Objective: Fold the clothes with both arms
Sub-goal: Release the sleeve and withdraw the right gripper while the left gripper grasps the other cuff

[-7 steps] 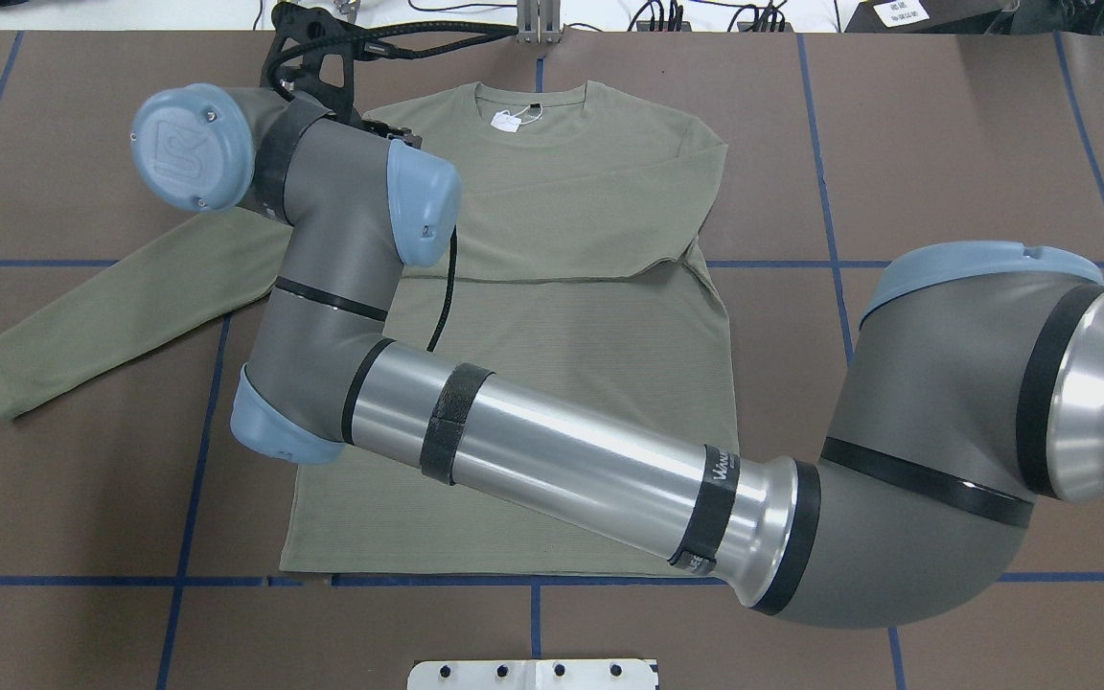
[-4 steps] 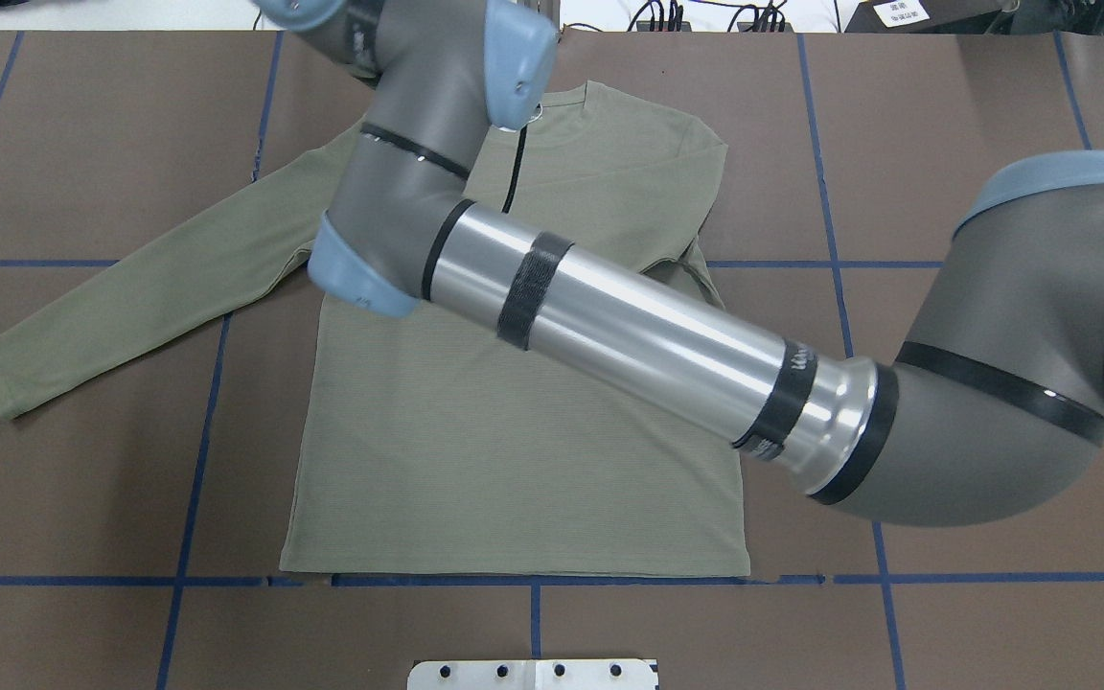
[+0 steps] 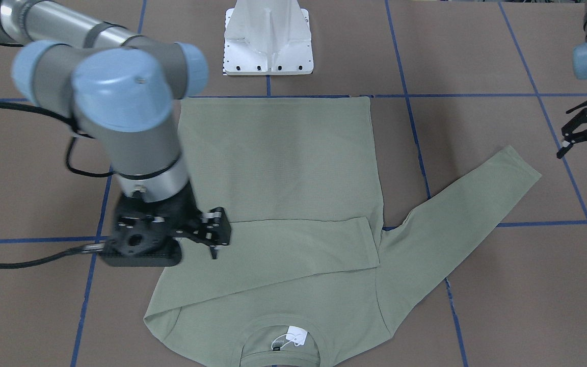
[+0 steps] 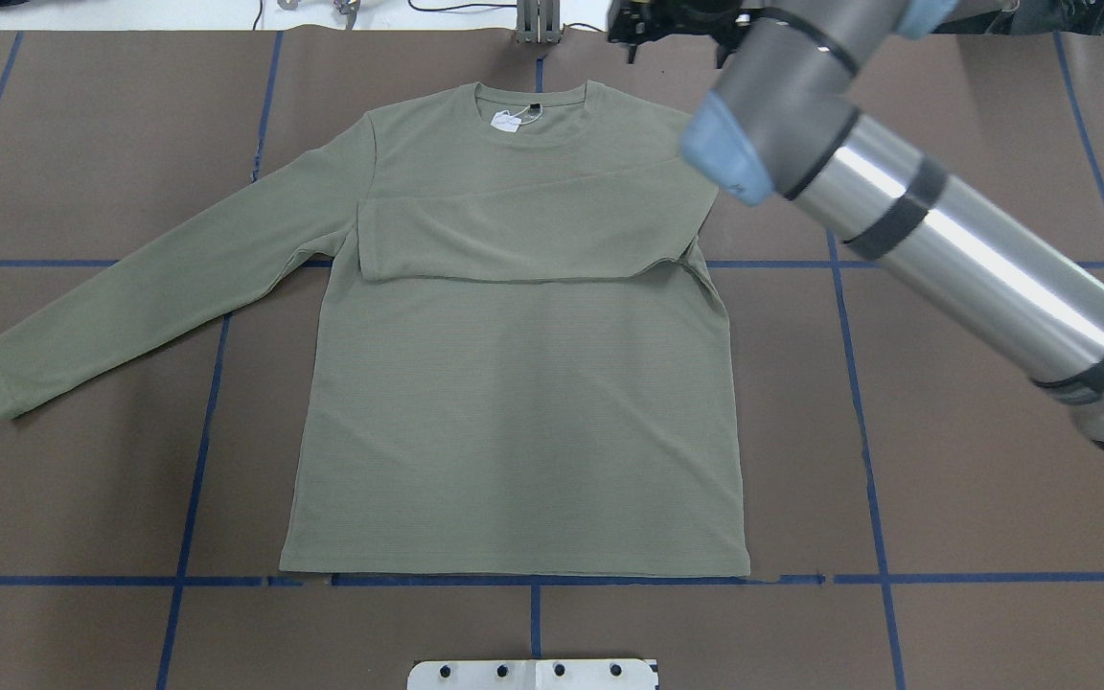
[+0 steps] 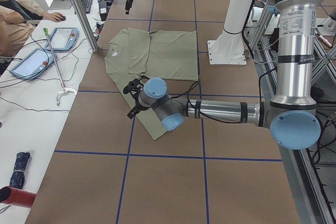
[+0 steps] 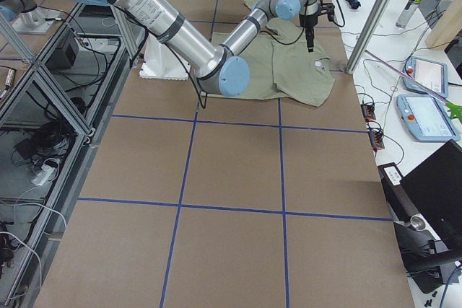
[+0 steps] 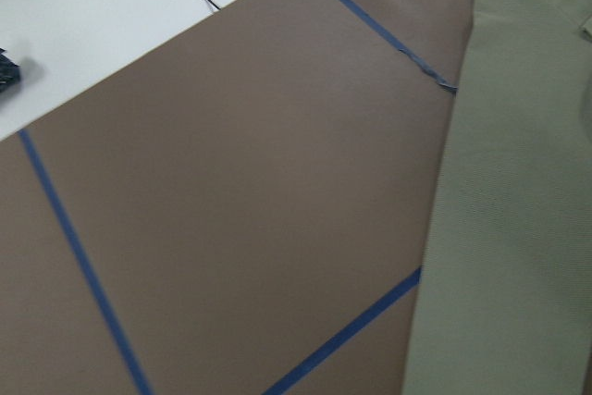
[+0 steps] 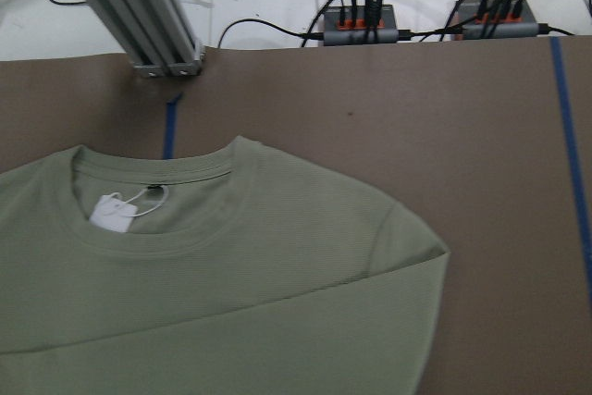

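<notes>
The sage-green long-sleeved shirt (image 4: 514,383) lies flat on the brown table, collar and white tag (image 4: 506,121) at the far edge. One sleeve (image 4: 514,235) is folded across the chest. The other sleeve (image 4: 149,287) stretches out flat toward my left. My right gripper (image 4: 675,40) hangs above the far edge by the folded shoulder, open and empty; it also shows in the front-facing view (image 3: 215,239). My left gripper (image 3: 584,163) is open and empty, above bare table beyond the outstretched cuff (image 3: 520,163).
The white pedestal base (image 3: 268,41) stands just behind the shirt's hem. An aluminium post (image 4: 538,24) and cable boxes (image 8: 361,20) stand at the far edge near the collar. Operators' tablets (image 5: 31,61) lie on the white desk beyond it.
My right arm has swung back from across the shirt's chest and left shoulder toward the far right. The folded sleeve, covered before, now shows lying on the chest.
</notes>
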Robot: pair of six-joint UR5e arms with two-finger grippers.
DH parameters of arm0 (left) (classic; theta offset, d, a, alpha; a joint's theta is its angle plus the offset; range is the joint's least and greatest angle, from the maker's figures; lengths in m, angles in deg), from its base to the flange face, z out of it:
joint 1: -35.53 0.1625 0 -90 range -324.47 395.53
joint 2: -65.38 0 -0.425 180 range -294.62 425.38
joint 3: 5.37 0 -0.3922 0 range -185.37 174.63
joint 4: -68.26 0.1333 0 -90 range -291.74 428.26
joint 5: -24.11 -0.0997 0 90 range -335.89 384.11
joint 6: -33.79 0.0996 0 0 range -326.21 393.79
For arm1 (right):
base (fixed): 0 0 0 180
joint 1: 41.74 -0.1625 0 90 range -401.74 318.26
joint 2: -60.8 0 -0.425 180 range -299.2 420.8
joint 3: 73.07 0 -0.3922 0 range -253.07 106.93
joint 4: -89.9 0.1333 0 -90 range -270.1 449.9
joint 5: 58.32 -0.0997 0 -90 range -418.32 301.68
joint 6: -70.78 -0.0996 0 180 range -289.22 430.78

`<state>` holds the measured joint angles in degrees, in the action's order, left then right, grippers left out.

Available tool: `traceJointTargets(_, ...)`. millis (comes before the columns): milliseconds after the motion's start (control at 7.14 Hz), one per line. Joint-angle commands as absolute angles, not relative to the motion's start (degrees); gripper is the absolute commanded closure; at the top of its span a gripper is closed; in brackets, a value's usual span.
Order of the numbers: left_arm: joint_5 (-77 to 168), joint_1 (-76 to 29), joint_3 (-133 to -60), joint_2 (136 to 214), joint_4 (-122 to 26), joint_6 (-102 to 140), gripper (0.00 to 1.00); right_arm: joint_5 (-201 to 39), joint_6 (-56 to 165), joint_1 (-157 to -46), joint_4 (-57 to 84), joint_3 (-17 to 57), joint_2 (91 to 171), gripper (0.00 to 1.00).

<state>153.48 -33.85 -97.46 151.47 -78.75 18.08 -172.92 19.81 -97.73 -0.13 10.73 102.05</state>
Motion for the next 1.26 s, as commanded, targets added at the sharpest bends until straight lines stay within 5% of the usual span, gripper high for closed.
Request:
traceJointTargets(0, 147.27, -24.27, -97.3, 148.53, -82.74, 12.43, 0.0, -183.94, 36.25, -110.5, -0.19, 19.81, 116.73, 0.0)
traceJointTargets(280, 141.02, -17.84, -97.3, 143.8, -85.53, 12.78, 0.0, -187.07, 41.33, -114.68, -0.19, 30.06, 129.99, 0.0)
traceJointTargets(700, 137.31, -14.05, -96.95, 141.49, -85.55, 13.48, 0.0, -186.72, 41.33, -115.13, -0.1, 32.84, 132.87, 0.0)
traceJointTargets(1120, 136.0, -13.16, -95.46, 141.49, -85.64, 13.57, 0.32, -186.37, 41.33, -115.13, -0.02, 32.84, 133.22, 0.0)
